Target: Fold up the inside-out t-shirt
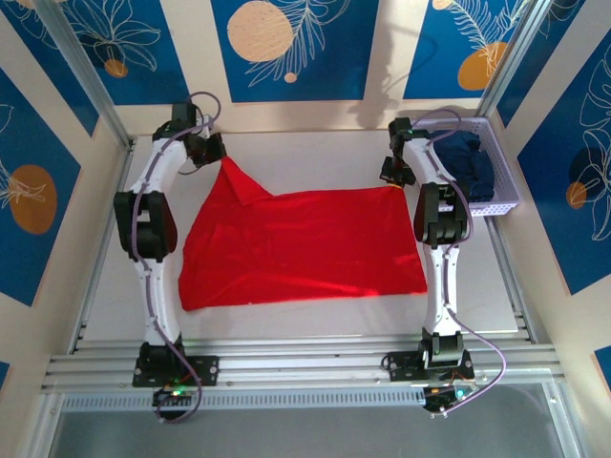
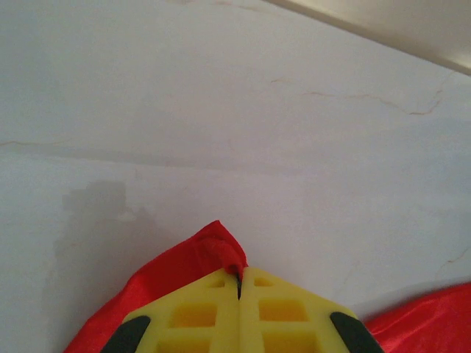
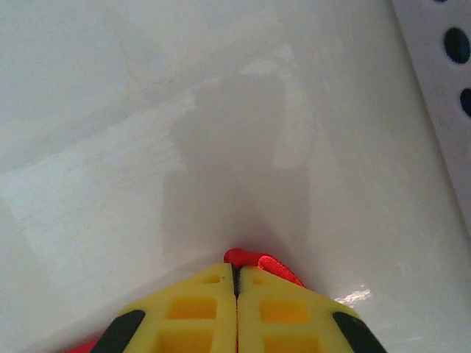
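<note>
Where the yellow fingers (image 2: 199, 312) of the left gripper (image 2: 239, 276) meet, a bunched corner of the t-shirt (image 2: 213, 250) is pinched, and only a hairline seam is left between the jaws. The right gripper (image 3: 236, 268) is closed just as tightly, and a small red fold of the cloth (image 3: 261, 261) is seen squeezed at its tips, with the perforated wall of a white basket (image 3: 441, 73) close by on the right. From above, the left gripper (image 1: 212, 153) is found at the far left of the table (image 1: 315, 153), where the cloth is drawn up into a peak. The right gripper (image 1: 393, 176) is clamped on the far right corner. The t-shirt (image 1: 305, 243) is spread plain red between the arms. A dark navy garment (image 1: 468, 162) is held in the basket (image 1: 506, 181).
</note>
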Tool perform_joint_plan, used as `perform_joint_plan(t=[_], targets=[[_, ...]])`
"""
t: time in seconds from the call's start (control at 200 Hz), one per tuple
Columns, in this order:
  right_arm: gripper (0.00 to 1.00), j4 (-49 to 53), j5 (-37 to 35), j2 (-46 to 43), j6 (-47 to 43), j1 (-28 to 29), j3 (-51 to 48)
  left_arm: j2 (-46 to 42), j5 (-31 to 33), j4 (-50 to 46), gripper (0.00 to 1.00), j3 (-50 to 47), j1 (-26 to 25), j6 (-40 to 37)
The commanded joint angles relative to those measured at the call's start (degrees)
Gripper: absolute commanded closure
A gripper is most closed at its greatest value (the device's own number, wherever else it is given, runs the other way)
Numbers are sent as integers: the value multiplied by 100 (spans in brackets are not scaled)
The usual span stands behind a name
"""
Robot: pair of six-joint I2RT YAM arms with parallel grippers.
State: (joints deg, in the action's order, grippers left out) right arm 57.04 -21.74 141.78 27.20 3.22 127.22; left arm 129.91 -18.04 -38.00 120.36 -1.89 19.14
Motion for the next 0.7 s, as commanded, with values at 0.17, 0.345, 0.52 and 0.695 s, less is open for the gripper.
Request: perform_joint_plan(t=[0.17, 0.345, 0.52, 0.695], targets=[[98, -253, 286, -659, -434, -32, -326, -1191, -23, -193, 100, -529, 22, 218], [99, -659, 557, -1490, -675, -33, -1309, -2011, -41, -197, 100, -1483, 22, 444], [100, -892, 666, -2286, -801, -50, -2271, -2882, -104, -221, 100, -2480, 22, 714], [100, -964, 792, -2913, -839, -55, -2999, -3596, -188, -518, 100, -3148, 39, 855]])
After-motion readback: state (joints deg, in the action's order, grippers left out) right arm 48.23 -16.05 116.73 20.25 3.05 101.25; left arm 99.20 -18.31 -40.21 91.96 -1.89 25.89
